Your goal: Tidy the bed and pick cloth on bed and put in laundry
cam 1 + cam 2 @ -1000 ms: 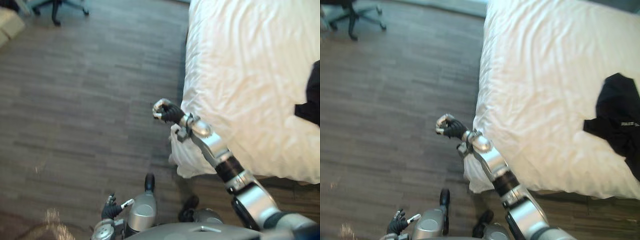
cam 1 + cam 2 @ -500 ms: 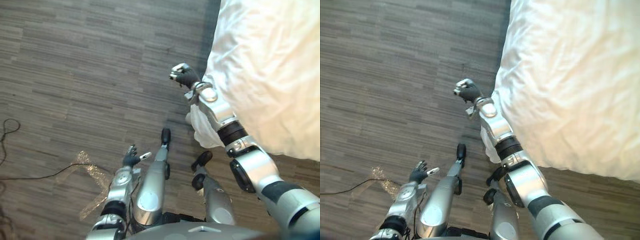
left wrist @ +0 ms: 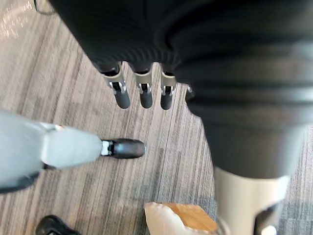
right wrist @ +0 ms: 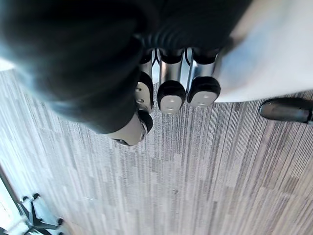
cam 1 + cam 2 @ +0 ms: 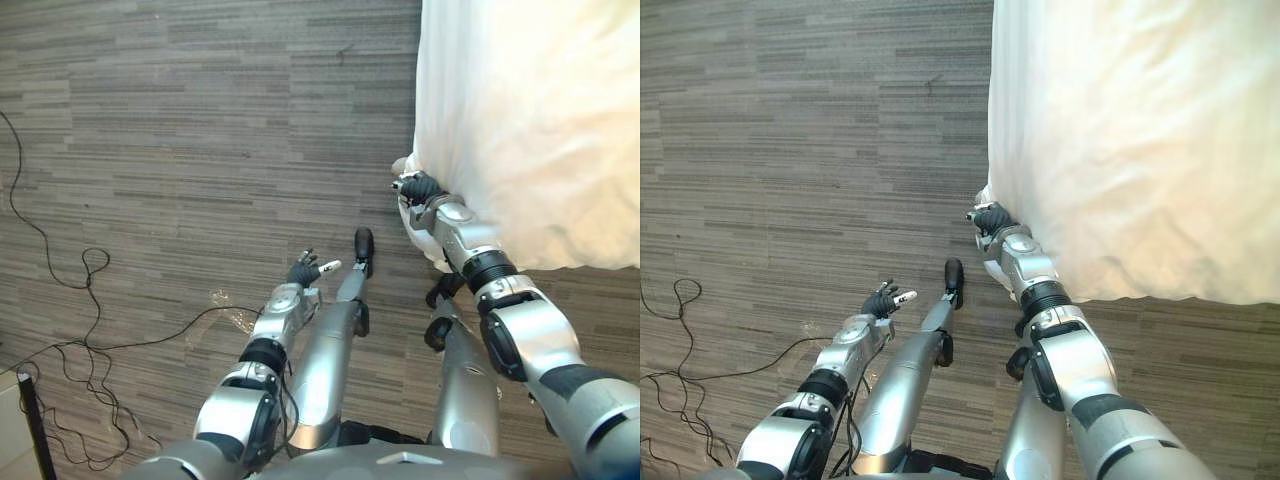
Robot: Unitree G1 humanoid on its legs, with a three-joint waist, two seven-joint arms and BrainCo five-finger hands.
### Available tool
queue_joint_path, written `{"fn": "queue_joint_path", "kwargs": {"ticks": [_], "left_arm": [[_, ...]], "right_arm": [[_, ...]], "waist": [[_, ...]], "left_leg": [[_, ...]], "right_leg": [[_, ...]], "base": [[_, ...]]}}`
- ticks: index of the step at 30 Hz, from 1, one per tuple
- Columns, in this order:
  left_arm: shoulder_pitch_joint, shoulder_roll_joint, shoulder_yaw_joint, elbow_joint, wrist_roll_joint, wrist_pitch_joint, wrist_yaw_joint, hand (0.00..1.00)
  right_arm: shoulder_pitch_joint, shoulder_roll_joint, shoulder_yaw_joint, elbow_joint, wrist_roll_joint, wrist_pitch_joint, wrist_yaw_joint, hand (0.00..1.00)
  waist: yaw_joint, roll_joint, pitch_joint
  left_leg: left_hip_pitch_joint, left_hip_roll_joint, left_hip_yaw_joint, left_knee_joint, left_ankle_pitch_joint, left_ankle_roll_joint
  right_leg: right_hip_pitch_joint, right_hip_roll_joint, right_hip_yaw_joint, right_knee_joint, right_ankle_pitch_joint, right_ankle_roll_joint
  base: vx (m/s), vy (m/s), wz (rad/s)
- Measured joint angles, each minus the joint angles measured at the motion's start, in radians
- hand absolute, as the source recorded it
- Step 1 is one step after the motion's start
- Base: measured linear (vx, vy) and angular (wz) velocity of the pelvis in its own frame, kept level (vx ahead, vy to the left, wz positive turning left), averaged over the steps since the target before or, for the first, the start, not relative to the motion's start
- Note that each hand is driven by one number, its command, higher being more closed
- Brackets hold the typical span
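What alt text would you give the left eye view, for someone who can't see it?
The robot's right hand, fingers curled, is at the hanging corner of the white bed. Its left hand hangs open over the grey plank floor.

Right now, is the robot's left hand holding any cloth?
No, the left hand hangs with straight fingers over the grey floor and holds nothing.

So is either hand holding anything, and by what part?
Nothing held. The right hand is a bare fist by the corner of the white sheet; the left hand is open above the floor.
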Motion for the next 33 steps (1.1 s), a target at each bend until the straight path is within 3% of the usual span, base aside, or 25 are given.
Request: {"fn": "queue_joint_path", "kwargs": {"ticks": [4,8,11,15,19,21,23,26,29,30,33], "left_arm": [[-0.008,0.017,0.042,-0.001,-0.002,0.045,0.019,0.0],[0.0,0.051,0.079,0.0,-0.022,0.068,0.021,0.0],[0.018,0.085,0.097,-0.003,-0.022,0.082,0.02,0.0],[0.063,0.104,0.098,-0.009,-0.019,0.087,0.014,0.0],[0.106,0.112,0.096,-0.018,-0.017,0.106,-0.002,0.0],[0.147,0.121,0.096,-0.044,-0.015,0.113,-0.016,0.0],[0.197,0.137,0.096,-0.078,0.021,0.124,-0.048,0.0],[0.249,0.159,0.094,-0.121,0.024,0.124,-0.07,0.0],[0.308,0.159,0.079,-0.124,0.024,0.128,-0.069,0.0],[0.309,0.158,0.078,-0.124,0.024,0.128,-0.069,0.0],[0.389,0.144,0.043,-0.122,0.023,0.123,-0.069,0.0]], "right_arm": [[0.047,0.015,-0.018,-0.002,0.058,-0.062,0.066,1.0],[0.135,0.055,-0.03,-0.003,0.141,-0.113,0.109,1.0],[0.214,0.098,-0.071,-0.038,0.213,-0.139,0.136,1.0],[0.356,0.063,-0.289,-0.048,0.235,-0.171,0.09,1.0],[0.472,-0.03,-0.433,-0.053,0.289,-0.212,0.046,1.0],[0.525,-0.062,-0.481,-0.086,0.305,-0.256,0.028,1.0],[0.565,-0.077,-0.525,-0.19,0.32,-0.305,0.016,1.0],[0.588,-0.084,-0.544,-0.403,0.345,-0.343,0.02,1.0],[0.622,-0.083,-0.56,-0.663,0.372,-0.351,0.041,1.0],[0.622,-0.083,-0.56,-0.667,0.372,-0.351,0.042,1.0],[0.618,-0.083,-0.544,-0.848,0.383,-0.35,0.114,1.0]], "waist": [[-0.048,-0.004,0.0],[-0.075,-0.019,0.003],[-0.113,-0.049,0.002],[-0.157,-0.101,0.0],[-0.191,-0.116,0.001],[-0.196,-0.126,0.001],[-0.206,-0.128,0.0],[-0.209,-0.13,-0.005],[-0.21,-0.131,-0.045],[-0.211,-0.131,-0.046],[-0.209,-0.13,-0.074]], "left_leg": [[0.004,-0.018,0.01,-0.001,0.0,0.001],[0.045,-0.02,0.037,-0.004,-0.005,0.005],[0.091,-0.018,0.069,-0.006,-0.019,0.021],[0.167,-0.019,0.115,-0.022,-0.047,0.016],[0.212,-0.02,0.12,-0.036,-0.047,0.017],[0.256,-0.015,0.138,-0.04,-0.05,0.014],[0.325,-0.004,0.153,-0.046,-0.06,0.003],[0.371,0.016,0.17,-0.046,-0.069,-0.004],[0.373,0.031,0.174,-0.046,-0.072,-0.008],[0.373,0.031,0.174,-0.046,-0.072,-0.008],[0.406,0.038,0.182,-0.046,-0.077,-0.016]], "right_leg": [[-0.008,-0.015,0.043,0.009,0.007,0.011],[0.022,-0.012,0.079,-0.008,0.017,0.02],[0.057,-0.003,0.112,-0.028,0.027,0.025],[0.123,0.01,0.156,-0.087,0.045,0.029],[0.169,0.016,0.158,-0.11,0.057,0.032],[0.204,0.024,0.174,-0.12,0.06,0.033],[0.264,0.038,0.19,-0.134,0.06,0.033],[0.308,0.059,0.2,-0.15,0.056,0.026],[0.313,0.075,0.202,-0.163,0.056,0.023],[0.313,0.075,0.202,-0.163,0.056,0.023],[0.346,0.079,0.203,-0.177,0.054,0.02]], "base": [[0.0,0.073,-0.01],[0.02,0.05,-0.19],[0.02,0.035,-0.31],[0.04,0.036,-0.33],[0.1,0.016,-0.12],[0.12,-0.021,-0.31],[0.13,-0.054,-0.34],[0.08,-0.067,-0.22],[0.06,-0.068,-0.09],[0.07,-0.046,-0.06],[0.07,-0.025,-0.07]]}}
